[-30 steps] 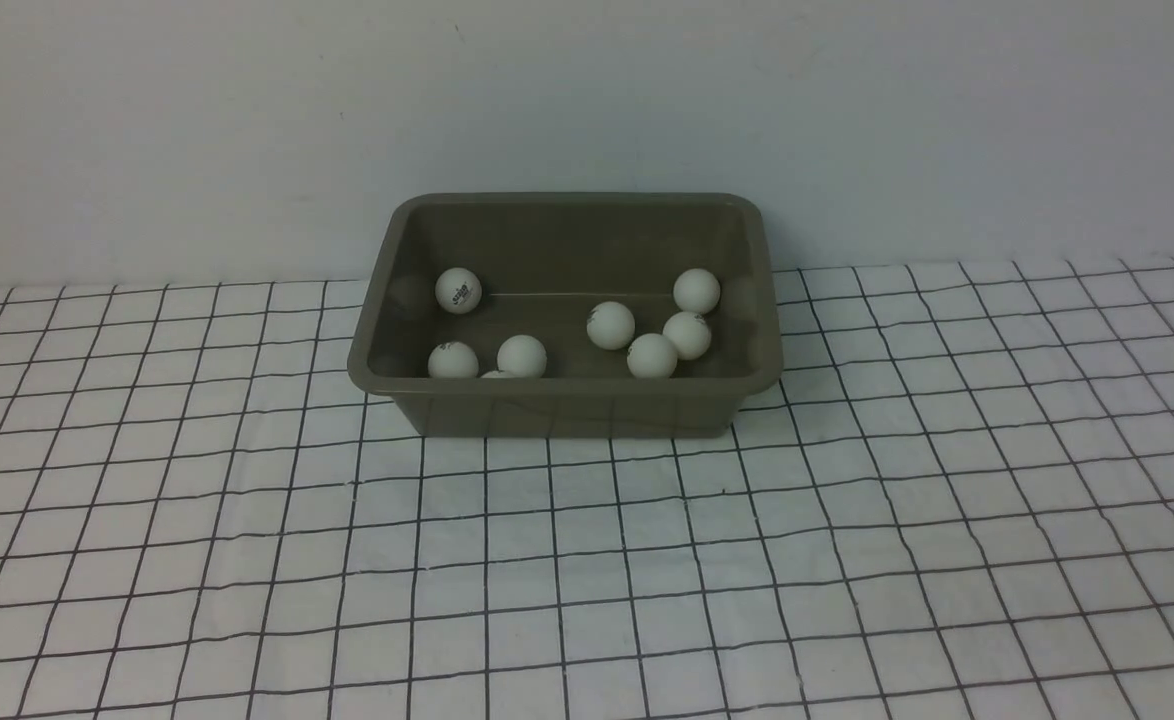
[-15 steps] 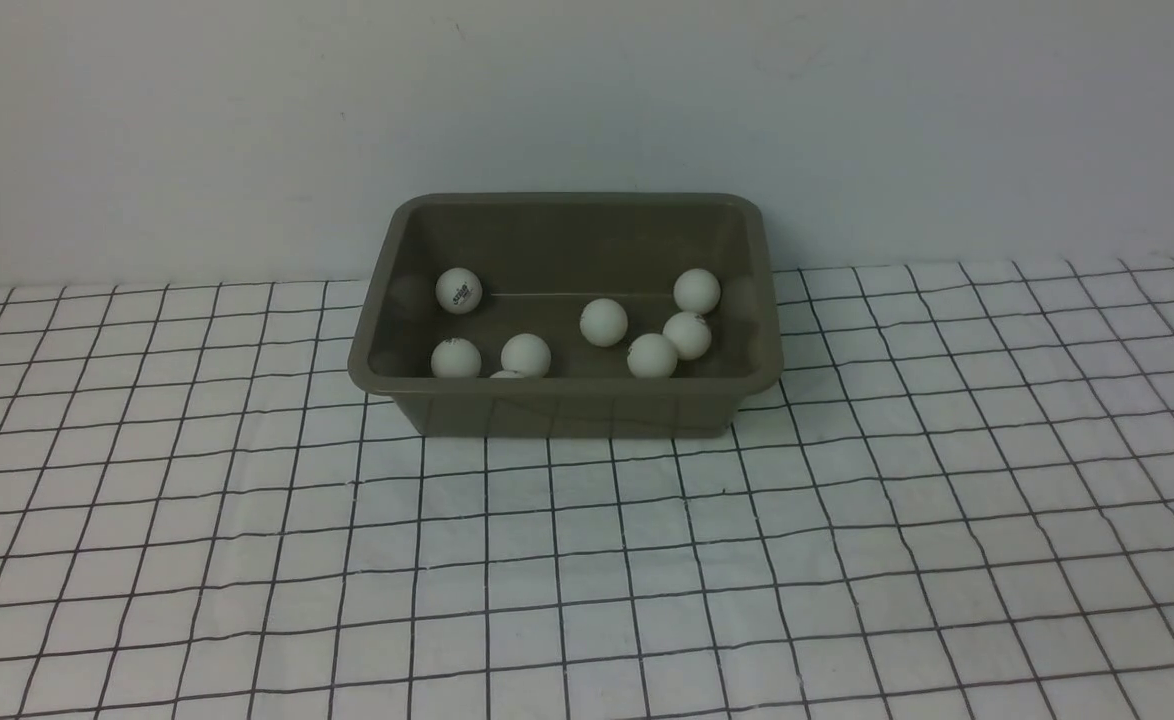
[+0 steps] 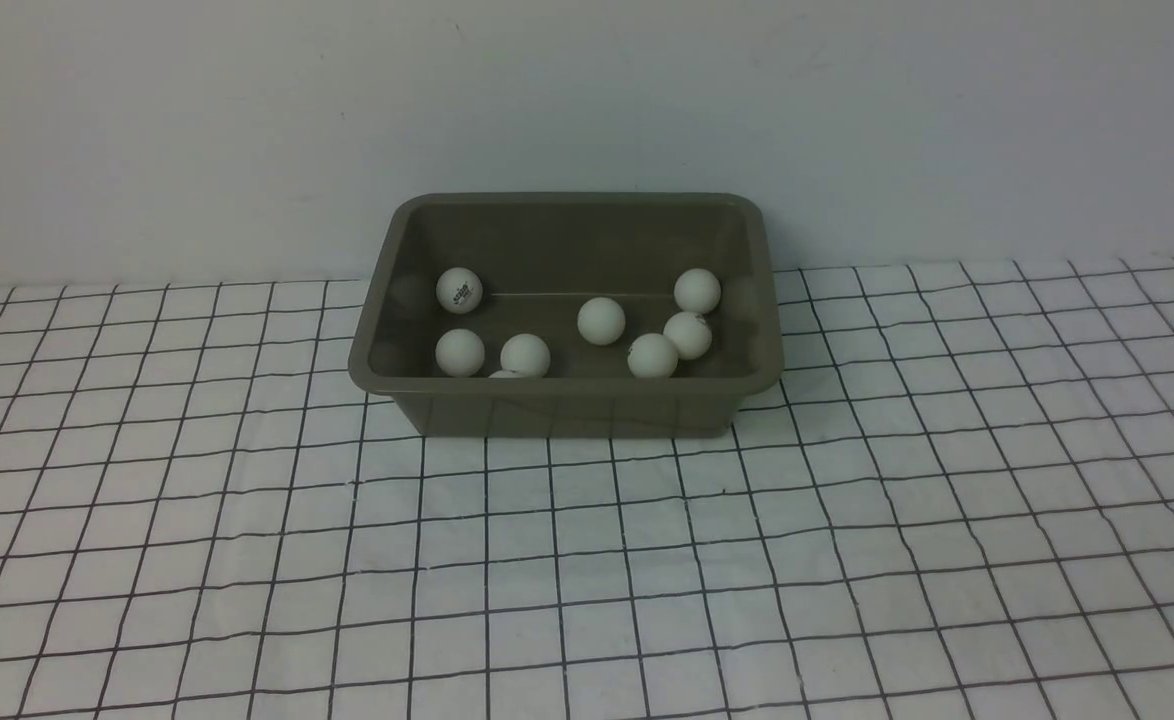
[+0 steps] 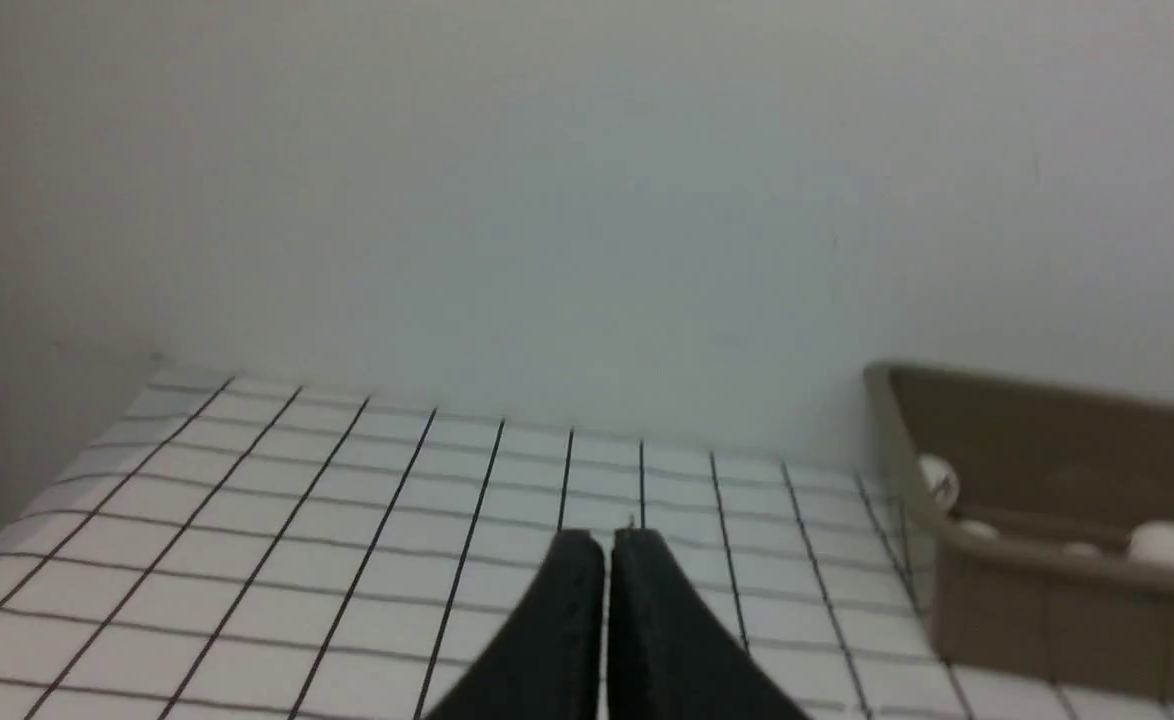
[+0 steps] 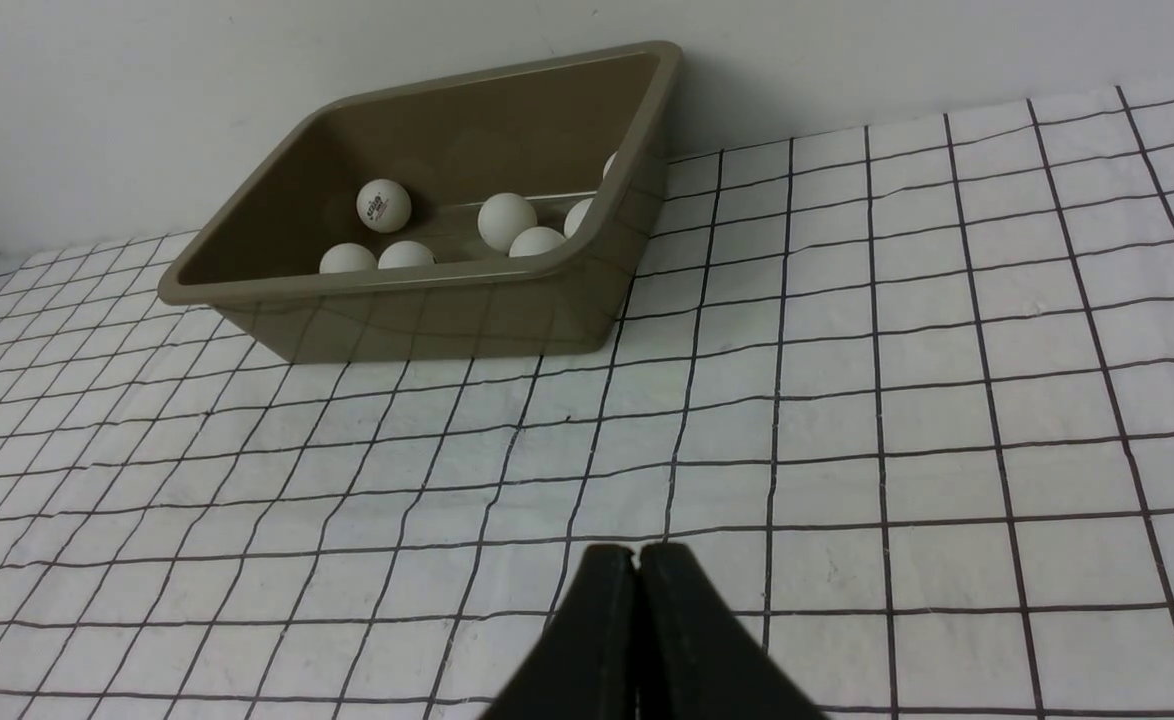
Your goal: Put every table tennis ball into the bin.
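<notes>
The olive-brown bin [image 3: 567,398] stands at the back of the checked cloth against the wall. Several white table tennis balls lie on its floor: one with a dark logo [image 3: 459,290] at the back left, a pair [image 3: 525,354] near the front left, one [image 3: 601,321] in the middle, a cluster [image 3: 688,334] on the right. Neither arm shows in the front view. My left gripper [image 4: 607,540] is shut and empty, well above the cloth, well to the left of the bin [image 4: 1047,590]. My right gripper [image 5: 637,555] is shut and empty over the cloth, in front of the bin [image 5: 427,315].
A white cloth with a black grid [image 3: 587,560] covers the table. A plain pale wall [image 3: 587,100] rises right behind the bin. The cloth's left edge [image 4: 67,460] shows in the left wrist view.
The middle ball has rolled slightly to the left and back, and the front-left ball has shifted a little to the right. The bin has not moved.
</notes>
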Tool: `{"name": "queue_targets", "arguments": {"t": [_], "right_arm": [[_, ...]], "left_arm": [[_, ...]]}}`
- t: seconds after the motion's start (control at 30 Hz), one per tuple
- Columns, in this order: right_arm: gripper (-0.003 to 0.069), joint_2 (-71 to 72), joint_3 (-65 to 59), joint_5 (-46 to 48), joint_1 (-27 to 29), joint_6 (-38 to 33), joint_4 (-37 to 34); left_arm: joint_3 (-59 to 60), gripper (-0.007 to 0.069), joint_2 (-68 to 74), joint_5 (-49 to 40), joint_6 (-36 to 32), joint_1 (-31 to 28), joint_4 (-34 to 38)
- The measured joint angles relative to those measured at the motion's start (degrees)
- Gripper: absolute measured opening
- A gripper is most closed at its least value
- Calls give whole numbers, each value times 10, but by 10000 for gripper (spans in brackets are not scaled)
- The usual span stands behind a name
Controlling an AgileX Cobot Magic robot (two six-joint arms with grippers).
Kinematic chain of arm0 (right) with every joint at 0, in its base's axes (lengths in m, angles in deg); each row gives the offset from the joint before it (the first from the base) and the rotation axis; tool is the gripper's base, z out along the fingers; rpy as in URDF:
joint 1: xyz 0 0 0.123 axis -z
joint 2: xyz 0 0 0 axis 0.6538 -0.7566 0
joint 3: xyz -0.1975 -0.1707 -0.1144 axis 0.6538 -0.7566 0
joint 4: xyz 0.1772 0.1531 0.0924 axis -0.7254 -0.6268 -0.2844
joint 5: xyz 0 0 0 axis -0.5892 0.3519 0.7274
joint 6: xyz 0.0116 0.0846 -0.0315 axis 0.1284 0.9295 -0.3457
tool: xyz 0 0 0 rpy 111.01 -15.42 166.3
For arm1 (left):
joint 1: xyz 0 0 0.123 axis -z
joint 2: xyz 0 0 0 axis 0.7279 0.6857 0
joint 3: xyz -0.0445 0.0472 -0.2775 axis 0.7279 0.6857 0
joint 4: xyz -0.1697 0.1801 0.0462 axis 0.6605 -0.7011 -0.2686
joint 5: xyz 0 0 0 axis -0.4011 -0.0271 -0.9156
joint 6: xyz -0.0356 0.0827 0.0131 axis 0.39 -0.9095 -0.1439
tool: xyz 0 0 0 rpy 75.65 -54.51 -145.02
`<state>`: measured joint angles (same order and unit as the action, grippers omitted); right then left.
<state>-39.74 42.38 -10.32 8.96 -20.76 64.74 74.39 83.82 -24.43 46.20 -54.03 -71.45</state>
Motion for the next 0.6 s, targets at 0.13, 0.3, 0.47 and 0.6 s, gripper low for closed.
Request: {"name": "queue_targets", "arguments": {"t": [0.13, 0.3, 0.47, 0.6], "right_arm": [[-17, 0, 0, 0, 0, 0, 0], [-17, 0, 0, 0, 0, 0, 0], [-17, 0, 0, 0, 0, 0, 0], [-17, 0, 0, 0, 0, 0, 0]], "left_arm": [[20, -4, 0, -15, -164, 0, 91], [20, -4, 0, -56, -225, 0, 98], [20, -4, 0, -121, -225, 0, 99], [20, -4, 0, -146, -225, 0, 99]]}}
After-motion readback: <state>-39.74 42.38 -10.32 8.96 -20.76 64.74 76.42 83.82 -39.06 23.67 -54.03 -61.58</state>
